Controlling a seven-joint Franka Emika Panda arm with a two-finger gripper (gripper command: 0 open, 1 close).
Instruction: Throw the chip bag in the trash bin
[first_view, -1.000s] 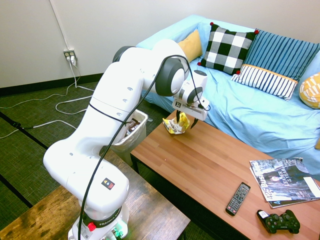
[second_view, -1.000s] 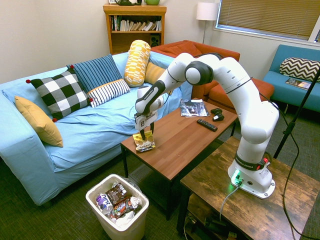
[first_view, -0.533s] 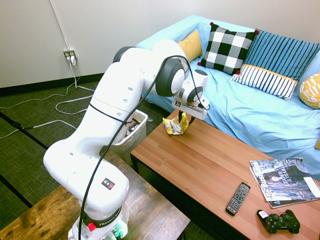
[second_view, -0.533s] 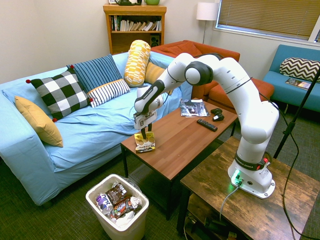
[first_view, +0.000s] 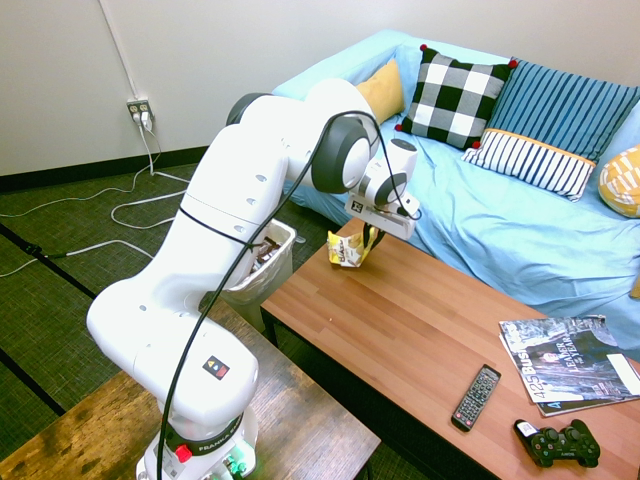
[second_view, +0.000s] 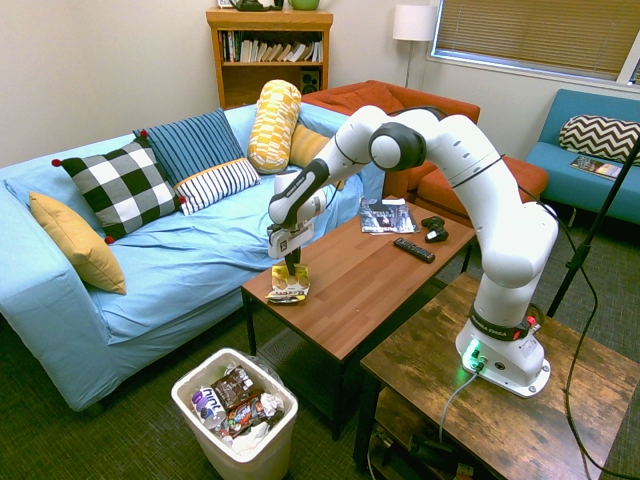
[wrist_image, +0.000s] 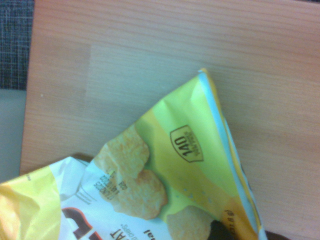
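- Since the chip bag (first_view: 345, 250) looks light, soft, slippery, pinch deep on its crumpled edge; chips may crush.
- Gripper (first_view: 372, 238) is clamped on that edge, at the coffee table's (first_view: 400, 310) 11 o'clock end, first exterior view.

Lounge room, blue sofa (first_view: 455, 215), cushions (first_view: 455, 97), bookshelf (second_view: 268, 55)

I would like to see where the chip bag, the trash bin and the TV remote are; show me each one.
Chip bag (wrist_image: 172, 150): wrist view, printed front.
Trash bin (second_view: 183, 398): second exterior view, rim.
TV remote (first_view: 476, 397): first exterior view, button face.
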